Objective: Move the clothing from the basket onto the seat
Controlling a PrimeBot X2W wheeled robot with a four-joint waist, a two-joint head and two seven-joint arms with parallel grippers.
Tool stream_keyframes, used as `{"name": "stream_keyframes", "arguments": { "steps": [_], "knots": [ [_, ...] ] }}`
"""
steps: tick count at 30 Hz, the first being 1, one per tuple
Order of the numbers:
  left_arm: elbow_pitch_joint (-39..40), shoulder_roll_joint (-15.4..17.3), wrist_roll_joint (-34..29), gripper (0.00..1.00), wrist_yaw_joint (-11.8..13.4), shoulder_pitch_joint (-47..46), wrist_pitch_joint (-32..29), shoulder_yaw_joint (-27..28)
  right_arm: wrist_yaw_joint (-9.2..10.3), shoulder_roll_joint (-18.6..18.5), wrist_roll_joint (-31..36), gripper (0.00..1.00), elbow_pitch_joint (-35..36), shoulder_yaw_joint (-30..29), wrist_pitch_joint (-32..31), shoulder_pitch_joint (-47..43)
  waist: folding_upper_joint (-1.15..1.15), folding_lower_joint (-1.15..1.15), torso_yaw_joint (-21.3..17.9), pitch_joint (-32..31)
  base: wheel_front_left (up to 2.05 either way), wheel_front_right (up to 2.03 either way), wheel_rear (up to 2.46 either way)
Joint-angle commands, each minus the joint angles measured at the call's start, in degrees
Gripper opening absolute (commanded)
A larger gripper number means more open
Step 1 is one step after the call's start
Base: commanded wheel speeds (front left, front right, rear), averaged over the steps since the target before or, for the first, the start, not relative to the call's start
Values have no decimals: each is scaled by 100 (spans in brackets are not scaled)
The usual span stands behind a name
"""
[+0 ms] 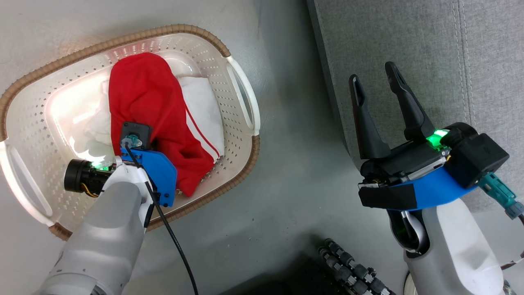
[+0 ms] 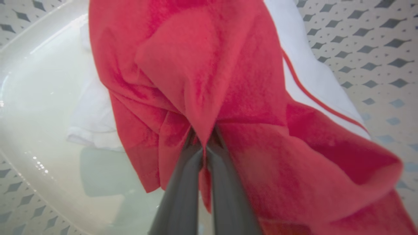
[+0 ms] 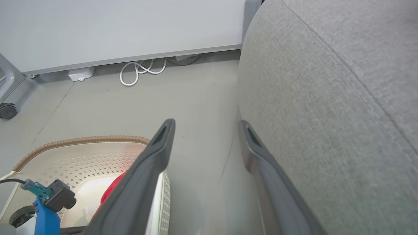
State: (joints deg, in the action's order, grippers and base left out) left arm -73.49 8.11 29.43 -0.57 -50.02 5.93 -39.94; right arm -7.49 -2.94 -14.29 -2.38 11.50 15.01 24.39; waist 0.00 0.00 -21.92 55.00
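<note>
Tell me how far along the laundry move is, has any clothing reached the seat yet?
Done: nothing yet; the visible part of the seat is bare. In hand: the left gripper is shut on a fold of the red clothing, which lies in the basket. The right gripper hangs open beside the seat. Left: lift, carry over, release.

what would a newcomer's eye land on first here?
The bright red clothing heaped in the basket at the head view's left, with the left gripper pinched shut on a fold of it. Next, the right gripper, open and holding nothing, by the edge of the grey seat on the right.
</note>
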Motion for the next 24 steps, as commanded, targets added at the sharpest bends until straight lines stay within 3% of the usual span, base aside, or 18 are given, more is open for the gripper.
{"name": "stream_keyframes", "arguments": {
  "steps": [1,12,24],
  "knots": [
    [-4,26,24,0,-29,-104,24,-30,-1,9,-29,100,-3,6,23,48,0,0,-2,-8,0,0,0],
    [-13,-37,45,0,-132,67,313,-112,-1,9,23,100,-131,50,23,150,0,0,117,-470,0,0,0],
    [86,-376,87,0,-329,520,775,-269,-1,5,330,100,-473,-59,-131,-191,0,0,591,-1871,0,0,0]
  ]
}}
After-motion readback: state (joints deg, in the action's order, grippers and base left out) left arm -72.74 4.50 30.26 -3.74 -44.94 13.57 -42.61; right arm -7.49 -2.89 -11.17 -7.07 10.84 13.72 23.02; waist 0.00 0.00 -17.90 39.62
